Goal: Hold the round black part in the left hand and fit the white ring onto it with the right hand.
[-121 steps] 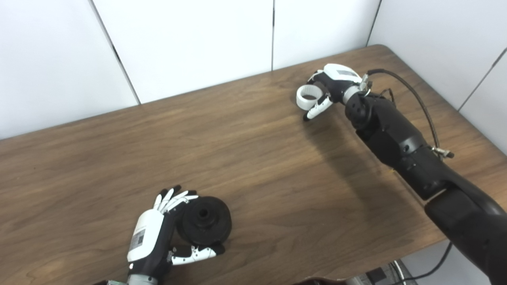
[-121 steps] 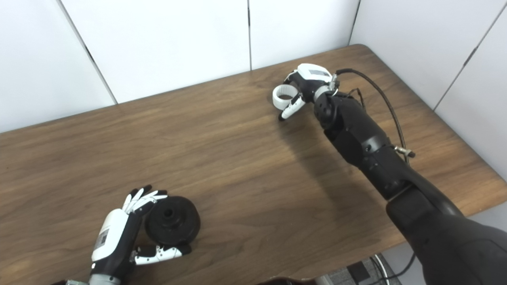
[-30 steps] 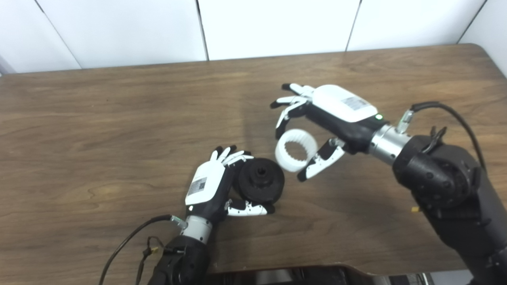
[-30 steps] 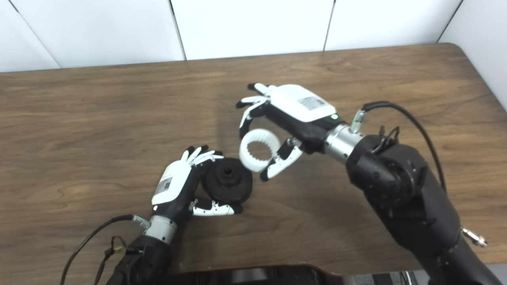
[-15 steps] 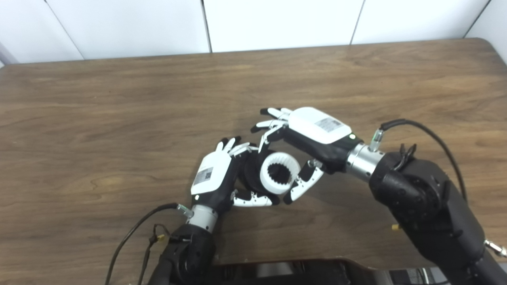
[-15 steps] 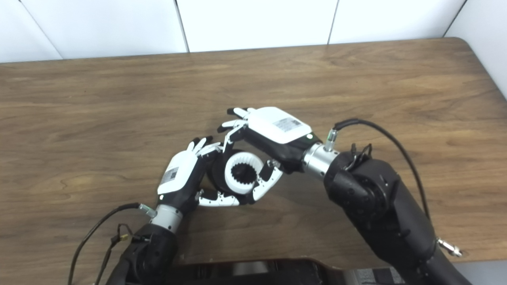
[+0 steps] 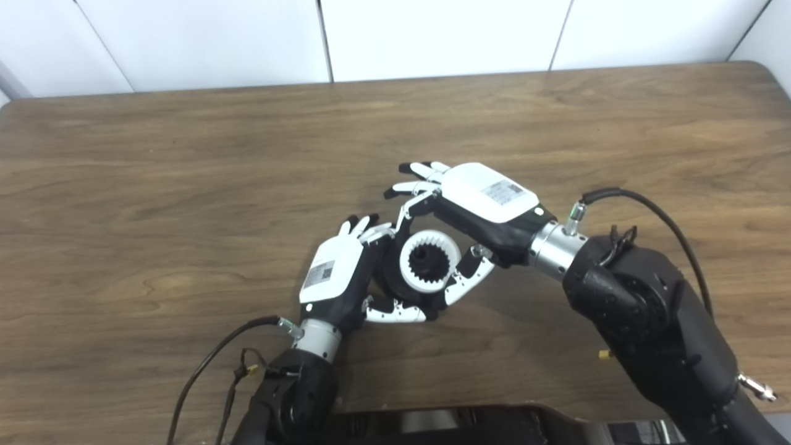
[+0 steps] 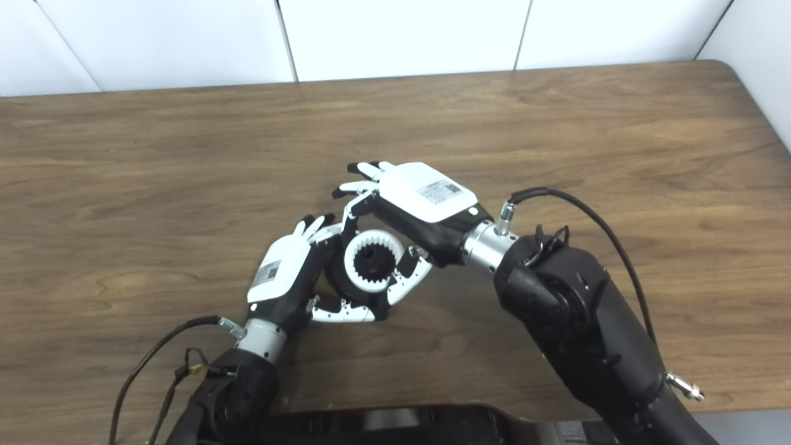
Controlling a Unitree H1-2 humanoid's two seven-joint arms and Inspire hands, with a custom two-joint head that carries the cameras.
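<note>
Your left hand [image 7: 337,278] grips the round black part [image 7: 392,281]; right hand [image 7: 479,210] pinches the rigid-looking, probably light white ring [image 7: 429,261] by its rim.

Both views are bright and evenly lit, with soft, diffuse light from above. The desk [image 7: 185,185] shows a gentle sheen and clear wood grain, lighter toward its far edge near the white wall [image 7: 432,31], which reads almost blown out with little texture. A soft shadow lies on the desk just right of and below the right robot hand [image 7: 488,204], under its forearm. The white shell of that hand and of the left robot hand [image 7: 334,272] is bright yet its labels stay visible. Focus is fairly sharp at the centre; the desk's far edge bows slightly.
</note>
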